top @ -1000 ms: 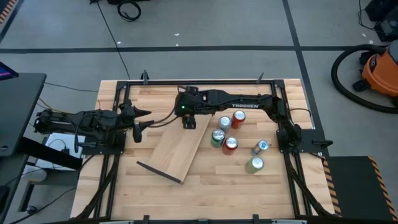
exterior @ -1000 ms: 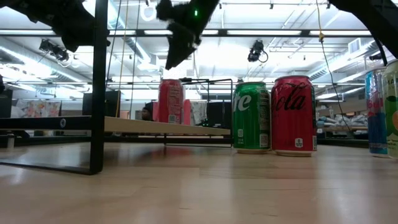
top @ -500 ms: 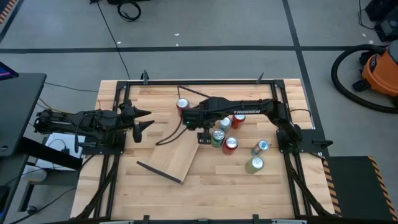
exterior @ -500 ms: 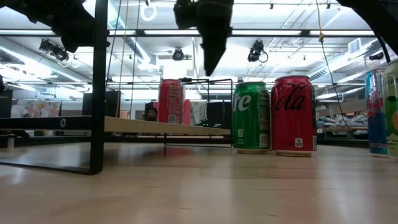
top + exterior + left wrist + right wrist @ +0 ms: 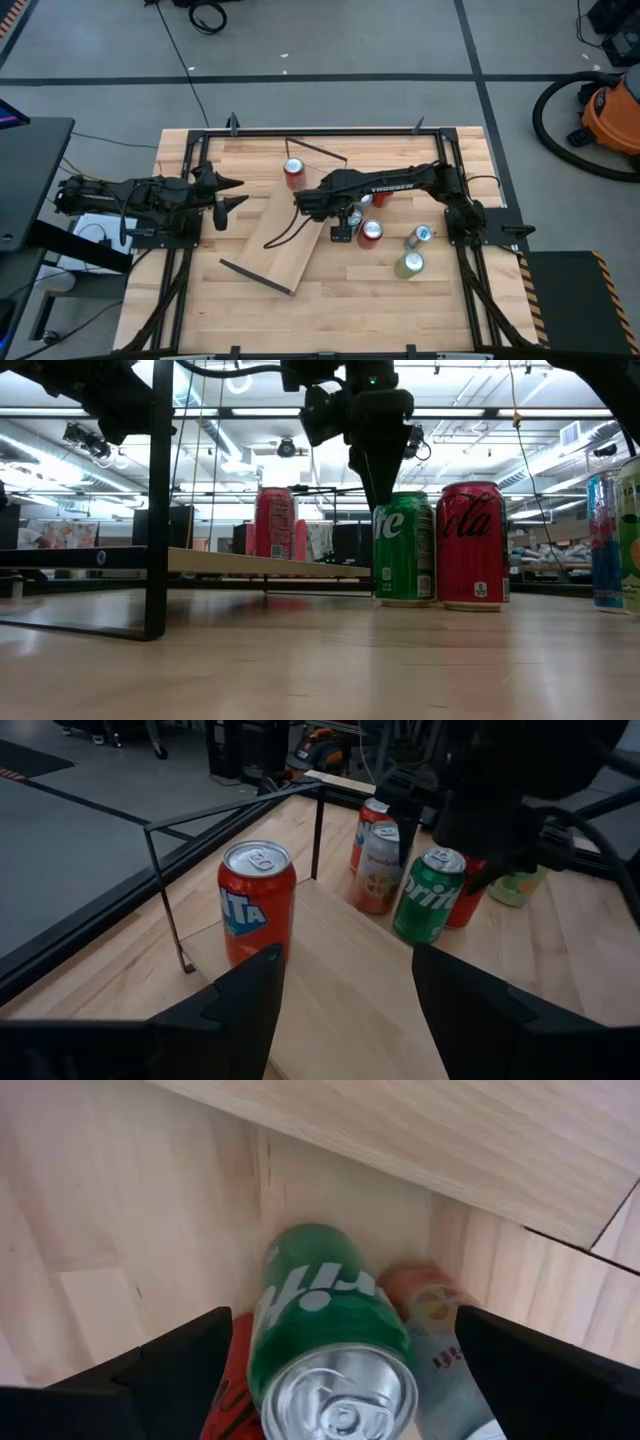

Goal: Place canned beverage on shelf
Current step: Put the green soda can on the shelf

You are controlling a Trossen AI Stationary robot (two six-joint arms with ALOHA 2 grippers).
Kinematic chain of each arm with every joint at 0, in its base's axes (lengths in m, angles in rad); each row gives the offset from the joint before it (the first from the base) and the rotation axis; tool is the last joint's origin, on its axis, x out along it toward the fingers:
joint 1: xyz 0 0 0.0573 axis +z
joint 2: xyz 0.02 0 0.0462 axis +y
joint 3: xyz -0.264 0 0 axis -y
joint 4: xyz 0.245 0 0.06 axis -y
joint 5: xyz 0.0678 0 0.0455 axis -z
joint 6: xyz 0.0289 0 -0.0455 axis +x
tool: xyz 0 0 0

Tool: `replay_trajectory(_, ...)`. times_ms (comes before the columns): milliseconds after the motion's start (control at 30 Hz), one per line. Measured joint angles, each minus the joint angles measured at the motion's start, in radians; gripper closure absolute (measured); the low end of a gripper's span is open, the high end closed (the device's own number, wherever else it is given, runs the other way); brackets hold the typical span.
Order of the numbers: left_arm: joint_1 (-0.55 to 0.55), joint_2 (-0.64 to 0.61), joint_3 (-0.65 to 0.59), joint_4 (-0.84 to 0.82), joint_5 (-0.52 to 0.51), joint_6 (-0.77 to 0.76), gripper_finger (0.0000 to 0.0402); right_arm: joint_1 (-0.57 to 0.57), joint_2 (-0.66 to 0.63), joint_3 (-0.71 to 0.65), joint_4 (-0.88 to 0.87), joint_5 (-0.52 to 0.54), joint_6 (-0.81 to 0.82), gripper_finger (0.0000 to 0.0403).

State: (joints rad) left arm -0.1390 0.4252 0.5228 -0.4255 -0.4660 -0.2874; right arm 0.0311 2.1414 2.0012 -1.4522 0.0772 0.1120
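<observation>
The shelf (image 5: 285, 240), a light-wood plank with dark wire brackets, lies slanted on the table. A red Fanta can (image 5: 293, 172) stands upright on the shelf's far end and also shows in the left wrist view (image 5: 257, 908). A green Sprite can (image 5: 325, 1325) stands upright on the table just right of the shelf. My right gripper (image 5: 341, 232) hangs over the Sprite can, pointing down. It is open, with one finger on either side of the can's top, touching nothing. My left gripper (image 5: 232, 193) waits open and empty at the table's left.
A red cola can (image 5: 472, 545) stands right beside the Sprite can (image 5: 405, 548). An orange can (image 5: 378, 870) stands behind them, and a blue can (image 5: 420, 236) and a yellow-green can (image 5: 408, 264) farther right. Bare tabletop lies toward the near edge.
My right gripper has gone from over the shelf's far end, by the Fanta can, toward the table's near and right edges. It has come down over the Sprite can. The Fanta can stays upright on the shelf.
</observation>
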Motion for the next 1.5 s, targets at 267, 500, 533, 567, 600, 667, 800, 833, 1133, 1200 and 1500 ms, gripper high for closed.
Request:
replay_trajectory(267,0.0,0.0,0.0,0.0,0.0,0.0,0.017,0.0,0.0,-0.079,-0.001,-0.001,-0.015,0.0006)
replay_trajectory(500,0.0,0.0,0.0,-0.013,0.0,0.0,0.017,0.0,0.0,-0.146,0.032,-0.024,-0.018,0.0017)
replay_trajectory(533,0.0,0.0,0.0,-0.013,0.0,0.0,0.017,-0.001,0.0,-0.152,0.04,-0.025,-0.018,0.0021)
replay_trajectory(567,0.0,0.0,0.0,-0.013,0.0,0.001,0.017,-0.001,0.0,-0.157,0.045,-0.026,-0.018,0.0027)
replay_trajectory(600,0.0,0.0,0.0,-0.014,0.0,0.001,0.017,-0.001,0.0,-0.161,0.045,-0.026,-0.019,0.0034)
replay_trajectory(667,0.0,0.0,0.0,-0.014,0.0,0.001,0.017,-0.001,0.0,-0.167,0.048,-0.026,-0.02,0.005)
replay_trajectory(800,0.0,0.0,0.0,-0.014,0.0,0.001,0.017,-0.001,-0.001,-0.167,0.049,-0.027,-0.019,0.008)
replay_trajectory(833,0.0,0.0,0.0,-0.014,0.0,0.001,0.017,-0.001,-0.002,-0.167,0.047,-0.027,-0.018,0.0084)
replay_trajectory(1133,0.0,0.0,0.0,-0.013,0.0,-0.004,0.017,-0.002,-0.011,-0.096,0.001,-0.017,-0.009,0.0069)
replay_trajectory(1200,0.0,0.0,0.0,-0.013,0.0,-0.005,0.017,-0.007,-0.012,-0.061,-0.02,-0.013,-0.01,0.0072)
replay_trajectory(1500,0.0,0.0,0.0,-0.013,0.0,-0.009,0.017,-0.06,-0.013,0.062,-0.053,0.037,-0.017,0.0071)
